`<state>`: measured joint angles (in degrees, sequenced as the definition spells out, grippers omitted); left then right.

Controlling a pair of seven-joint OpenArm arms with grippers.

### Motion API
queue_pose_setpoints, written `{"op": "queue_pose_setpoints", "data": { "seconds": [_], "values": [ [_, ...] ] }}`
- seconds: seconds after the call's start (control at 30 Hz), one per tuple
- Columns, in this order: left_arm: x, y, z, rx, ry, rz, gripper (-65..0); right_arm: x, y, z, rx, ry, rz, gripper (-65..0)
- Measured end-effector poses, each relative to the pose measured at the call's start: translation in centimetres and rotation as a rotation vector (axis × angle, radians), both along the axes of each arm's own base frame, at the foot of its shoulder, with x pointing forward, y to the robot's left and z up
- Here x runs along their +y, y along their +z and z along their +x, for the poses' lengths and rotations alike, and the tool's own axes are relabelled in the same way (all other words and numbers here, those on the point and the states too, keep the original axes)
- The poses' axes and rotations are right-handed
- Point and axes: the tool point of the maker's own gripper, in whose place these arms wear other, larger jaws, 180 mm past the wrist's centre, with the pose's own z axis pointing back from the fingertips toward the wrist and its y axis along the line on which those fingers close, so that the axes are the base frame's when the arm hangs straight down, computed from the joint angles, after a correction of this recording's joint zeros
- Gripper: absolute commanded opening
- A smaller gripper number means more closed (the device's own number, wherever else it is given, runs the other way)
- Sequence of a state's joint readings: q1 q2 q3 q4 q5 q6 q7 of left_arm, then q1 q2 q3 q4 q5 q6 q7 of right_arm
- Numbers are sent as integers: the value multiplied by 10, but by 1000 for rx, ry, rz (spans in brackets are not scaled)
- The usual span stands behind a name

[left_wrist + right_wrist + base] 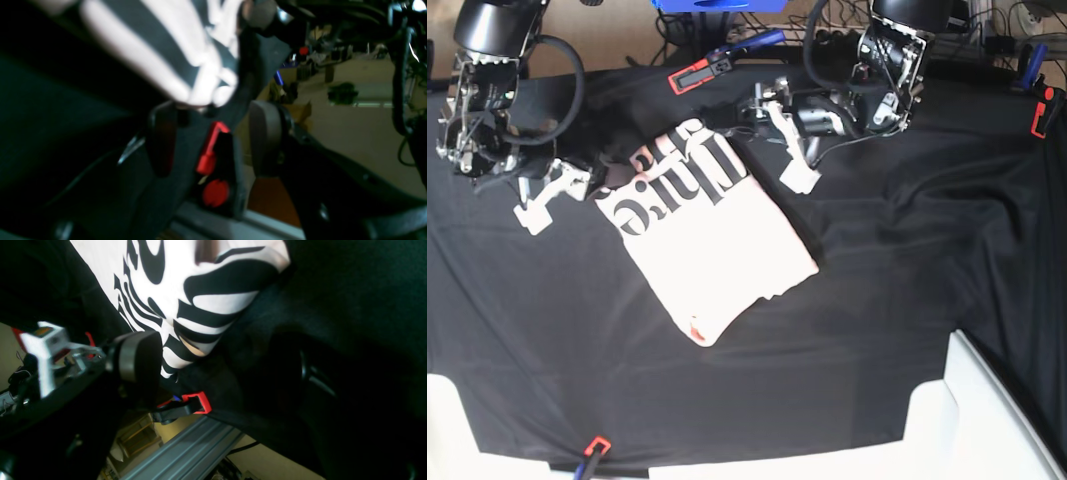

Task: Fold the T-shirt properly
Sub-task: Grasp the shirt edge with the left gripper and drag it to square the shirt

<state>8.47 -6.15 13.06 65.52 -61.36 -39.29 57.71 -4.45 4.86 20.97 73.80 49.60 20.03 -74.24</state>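
Observation:
The pale pink T-shirt (712,235) lies on the black cloth, turned diagonally, with its black lettering at the upper left. My left gripper (749,112) is at the shirt's top corner. In the left wrist view it (213,113) is open, with the blurred shirt edge (186,50) just beyond its fingertips. My right gripper (599,182) is at the shirt's left corner. In the right wrist view it (213,363) is open, and the lettered corner (186,323) reaches down between the two fingers (140,360).
A black cloth (907,260) covers the table. Red clamps hold its edges at the back (689,76), far right (1041,118) and front (597,446). White parts (967,420) stand at the front right. An aluminium rail (186,450) runs under the table edge.

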Motion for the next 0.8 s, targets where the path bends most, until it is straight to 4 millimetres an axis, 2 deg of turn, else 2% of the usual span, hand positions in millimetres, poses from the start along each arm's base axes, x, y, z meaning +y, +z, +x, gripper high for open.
{"op": "queue_pose_setpoints", "data": {
  "seconds": [0.07, 0.23, 0.47, 0.63, 0.8],
  "values": [
    [2, -5, -2, 16, -12, -7, -316, 0, 0, 0, 0, 0, 0, -176],
    [1, -3, 31, -3, 12, -12, -316, 0, -2, -4, 9, 0, 0, -176],
    [0, -1, 45, -23, -18, 21, -316, -2, -2, -5, 11, 0, -4, -176],
    [-10, 1, 45, -22, -17, -1, -316, -2, -2, -5, 11, 0, -4, -176],
    [-19, 2, 58, -16, -12, -18, -316, -1, -2, -5, 11, 0, -2, -176]
  ]
}}
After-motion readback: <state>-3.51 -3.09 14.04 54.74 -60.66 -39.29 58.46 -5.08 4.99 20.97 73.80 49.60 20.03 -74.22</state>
